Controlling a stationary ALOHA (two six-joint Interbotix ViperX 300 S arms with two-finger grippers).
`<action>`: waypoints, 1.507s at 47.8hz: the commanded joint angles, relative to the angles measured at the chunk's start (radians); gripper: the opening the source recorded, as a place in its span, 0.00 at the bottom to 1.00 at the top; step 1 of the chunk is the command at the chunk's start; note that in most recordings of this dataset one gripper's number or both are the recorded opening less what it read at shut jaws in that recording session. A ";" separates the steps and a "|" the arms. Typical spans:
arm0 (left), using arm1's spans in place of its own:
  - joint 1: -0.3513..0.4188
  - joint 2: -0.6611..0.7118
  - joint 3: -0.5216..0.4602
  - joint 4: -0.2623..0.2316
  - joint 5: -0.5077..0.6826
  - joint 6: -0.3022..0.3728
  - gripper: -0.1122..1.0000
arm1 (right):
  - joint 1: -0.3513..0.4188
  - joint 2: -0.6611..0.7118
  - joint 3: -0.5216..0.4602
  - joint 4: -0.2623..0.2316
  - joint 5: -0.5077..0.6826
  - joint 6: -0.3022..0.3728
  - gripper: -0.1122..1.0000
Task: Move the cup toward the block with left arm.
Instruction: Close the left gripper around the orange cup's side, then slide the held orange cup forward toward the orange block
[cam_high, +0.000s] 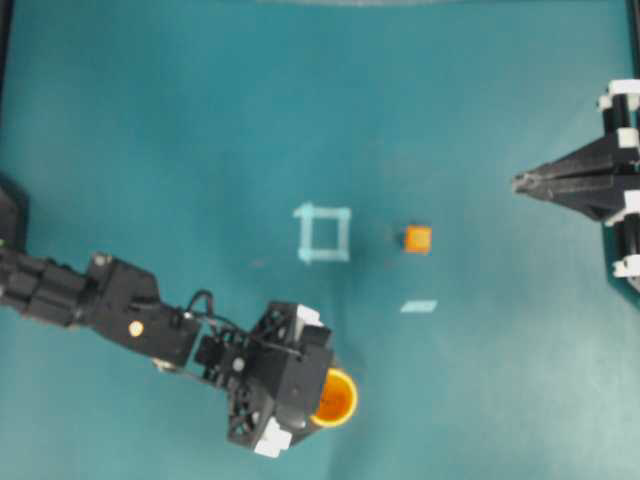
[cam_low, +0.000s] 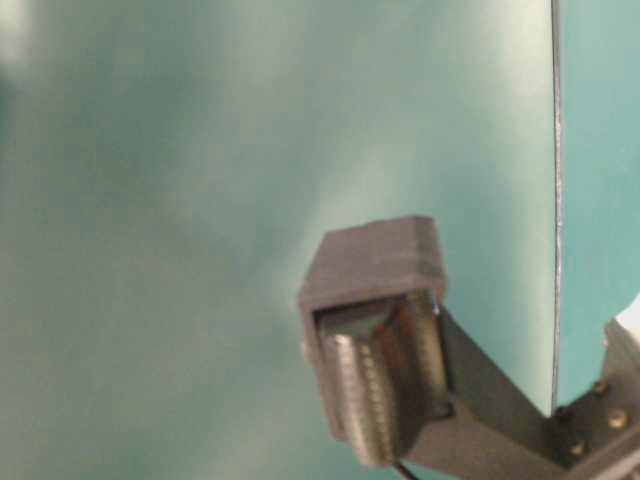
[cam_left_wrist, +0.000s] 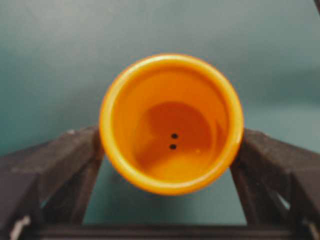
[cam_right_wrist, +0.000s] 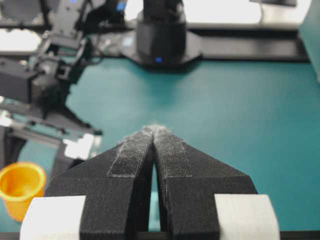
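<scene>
Cup sits between my left gripper's spread fingers, ungripped. Close crooked and it probably tips over, miles from the block.

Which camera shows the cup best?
The left wrist view: the cup fills it, between the open left gripper fingers. Overhead, the gripper half hides it; the right wrist view catches it at the edge; the table-level view misses it.

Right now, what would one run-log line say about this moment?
left gripper: jaws open either side of cup | cup: upright | block: apart from cup | right gripper: jaws shut, empty
</scene>
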 joint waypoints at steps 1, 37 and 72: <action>0.002 -0.014 -0.023 0.002 -0.008 0.003 0.88 | 0.000 -0.002 -0.031 0.002 -0.005 0.002 0.10; 0.106 -0.089 -0.063 0.008 0.015 0.095 0.68 | 0.000 -0.003 -0.032 0.000 -0.005 0.002 0.10; 0.307 -0.015 -0.235 0.015 0.037 0.250 0.68 | 0.000 -0.003 -0.032 0.000 0.015 -0.002 0.10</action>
